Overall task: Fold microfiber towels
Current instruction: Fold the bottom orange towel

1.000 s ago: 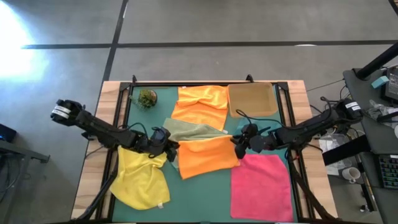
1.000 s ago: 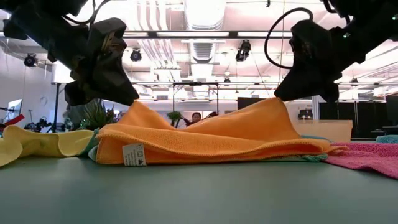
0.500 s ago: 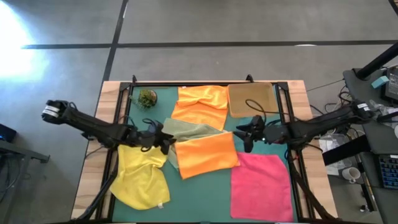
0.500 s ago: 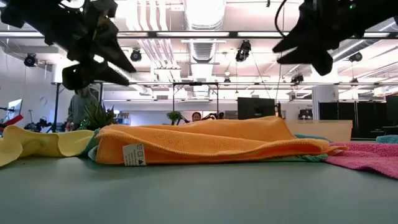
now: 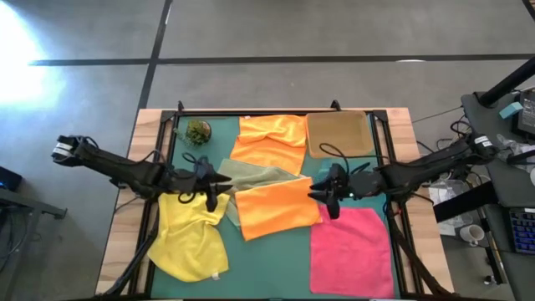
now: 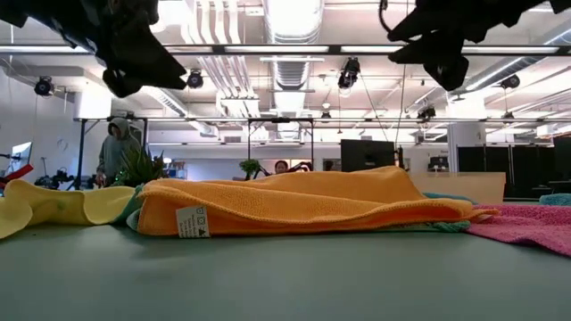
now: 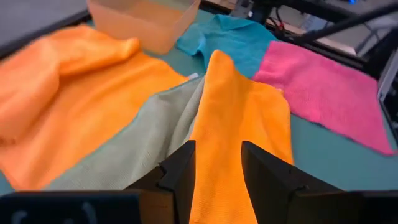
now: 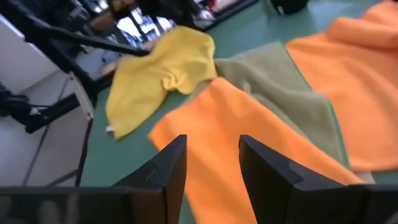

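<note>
Folded orange microfiber towel [image 5: 278, 209]: soft, light, limp, likely slumps; pinch at end corners. Left gripper [image 5: 209, 194] and right gripper [image 5: 328, 201] hover, fingers apart, empty.

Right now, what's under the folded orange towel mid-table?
The folded orange towel overlaps the olive green towel at its far edge; a teal towel peeks out beside it. How far either extends underneath is hidden.

A robotics lab or workshop: concrete floor [image 5: 276, 33], exposed ceiling ducts [image 6: 285, 22], hanging spotlights [image 6: 348, 73], desks with cables [image 5: 501, 150], a person [image 6: 114, 147] behind.
</note>
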